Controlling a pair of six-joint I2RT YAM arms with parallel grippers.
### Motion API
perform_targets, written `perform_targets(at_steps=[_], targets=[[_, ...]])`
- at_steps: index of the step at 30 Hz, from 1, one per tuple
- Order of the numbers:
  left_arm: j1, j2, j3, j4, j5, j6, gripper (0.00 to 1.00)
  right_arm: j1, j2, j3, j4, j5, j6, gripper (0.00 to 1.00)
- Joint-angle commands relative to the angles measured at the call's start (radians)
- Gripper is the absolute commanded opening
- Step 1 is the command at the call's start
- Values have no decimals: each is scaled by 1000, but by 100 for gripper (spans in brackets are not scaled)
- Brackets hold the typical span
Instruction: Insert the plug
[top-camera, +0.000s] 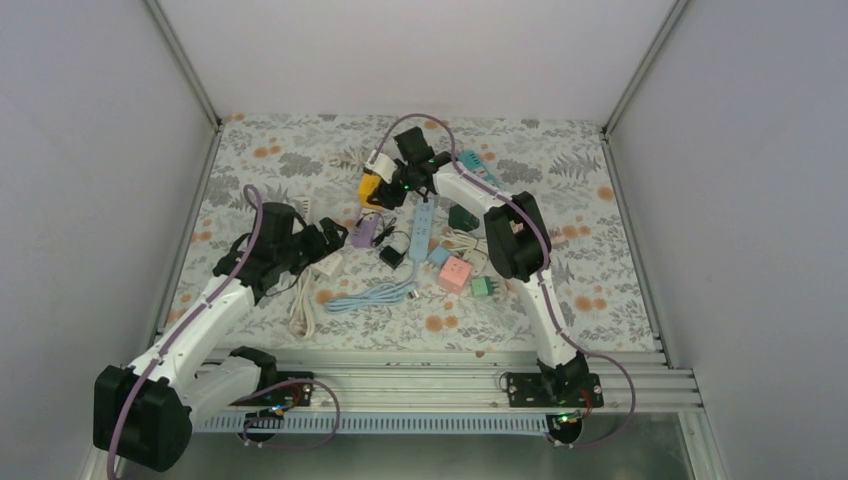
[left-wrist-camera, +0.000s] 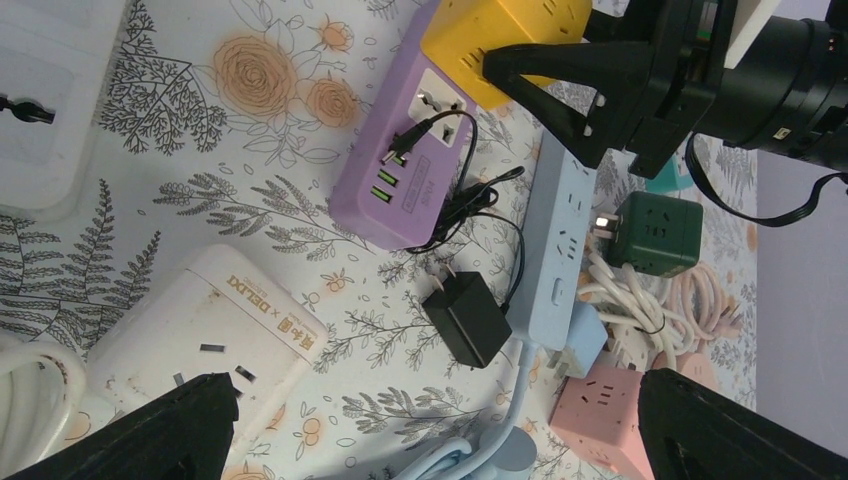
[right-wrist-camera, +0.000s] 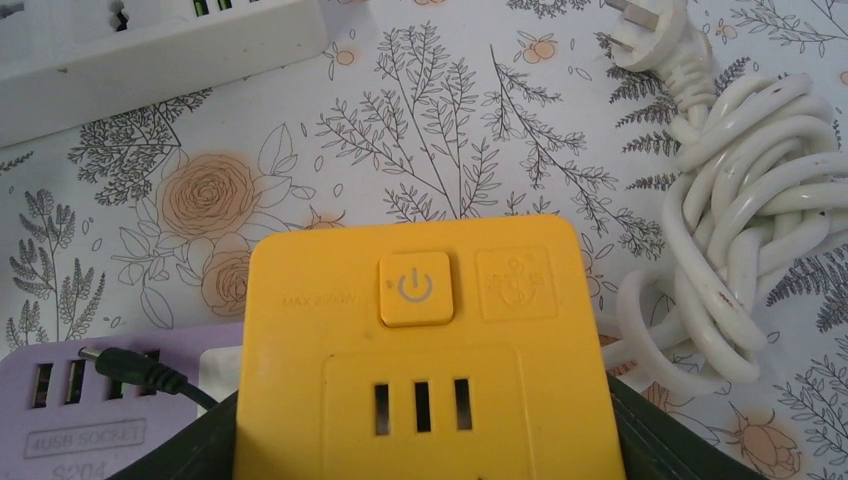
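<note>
Both grippers show clearly from here. My right gripper (top-camera: 388, 182) is part-way closed on the yellow plastic cube socket (right-wrist-camera: 425, 340), a dark finger on each side of it, just beside the purple plastic power strip (left-wrist-camera: 400, 170). My left gripper (left-wrist-camera: 432, 385) hangs with its jaws spread fully wide and nothing between them. Below it, the black two-pin plug adapter (left-wrist-camera: 466, 318) lies on the flowered tablecloth (top-camera: 590, 270), against the long light-blue power strip (left-wrist-camera: 560, 250), and neither gripper holds it
</note>
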Motion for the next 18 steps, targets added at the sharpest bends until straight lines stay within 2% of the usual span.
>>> perform_targets(at_steps=[1,8,13,18], targets=[[3,-30,-3,-8,-6,-5,100,41,157,-118,-171,111,15,20],[5,-34,3,-13,-11,-2,100,38,130,-172,-149,76,102,25],[4,-34,1,-13,-15,-2,100,39,70,-270,-56,64,162,25],[6,-28,3,-8,-11,-2,100,48,49,-304,-10,121,169,25]])
